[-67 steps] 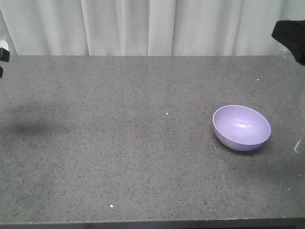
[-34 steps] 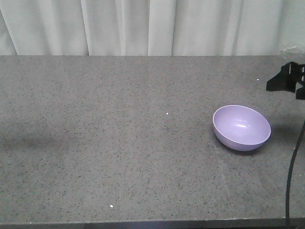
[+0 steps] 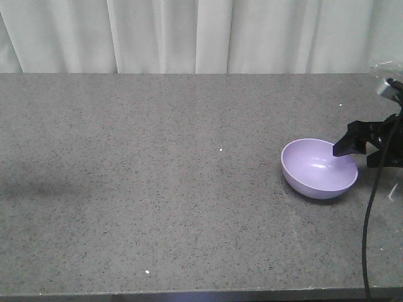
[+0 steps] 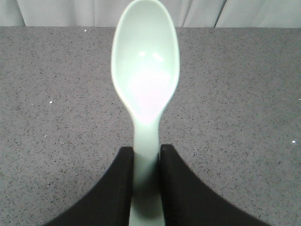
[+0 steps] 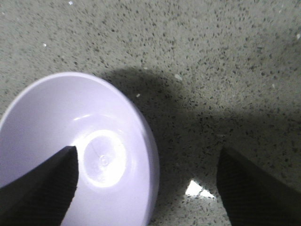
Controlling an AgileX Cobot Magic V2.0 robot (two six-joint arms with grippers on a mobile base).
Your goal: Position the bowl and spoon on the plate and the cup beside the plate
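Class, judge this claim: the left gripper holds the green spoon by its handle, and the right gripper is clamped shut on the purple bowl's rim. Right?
Not quite. The left gripper does hold the spoon by its handle, but the right gripper is open: the right wrist view shows it spread wide, straddling the rim of the bowl.

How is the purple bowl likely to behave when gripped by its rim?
The bowl looks like glossy plastic, so probably light and slippery. Its rounded underside and tilted stance suggest it may rock or slide if nudged. The right gripper straddles the rim, open; a one-sided pinch could tip it.
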